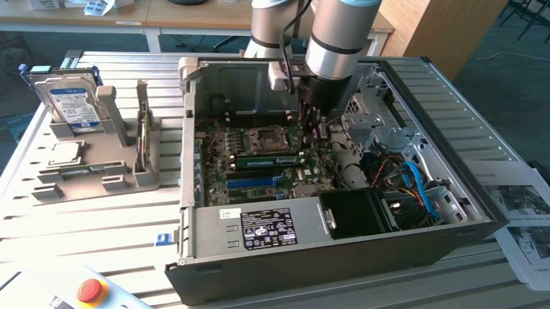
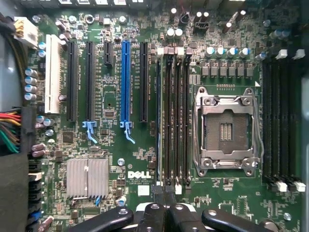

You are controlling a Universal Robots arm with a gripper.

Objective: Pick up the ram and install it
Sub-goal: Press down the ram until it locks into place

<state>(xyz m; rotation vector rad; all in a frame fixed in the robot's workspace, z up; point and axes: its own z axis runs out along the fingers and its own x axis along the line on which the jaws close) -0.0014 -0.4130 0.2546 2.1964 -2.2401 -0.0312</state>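
The ram (image 1: 266, 159), a thin green stick, stands on edge in a memory slot beside the CPU socket (image 1: 260, 138) on the motherboard inside the open PC case (image 1: 344, 257). My gripper (image 1: 313, 132) reaches down into the case over the stick's end on the exterior view's right. In the wrist view the gripper (image 2: 164, 191) is shut, its dark fingertips pressed together at one end of the row of black memory slots (image 2: 174, 116), next to the socket (image 2: 226, 129). Whether the fingertips touch the stick cannot be told.
A grey fixture (image 1: 86, 174) at the exterior view's left holds a hard drive (image 1: 73, 103) with a blue-white label and a thin upright strip (image 1: 142, 122). Case walls, a drive cage (image 1: 378, 122), cables (image 1: 417, 183) and a silver-grey power supply (image 1: 257, 228) surround the motherboard. A red button (image 1: 90, 291) sits at the front.
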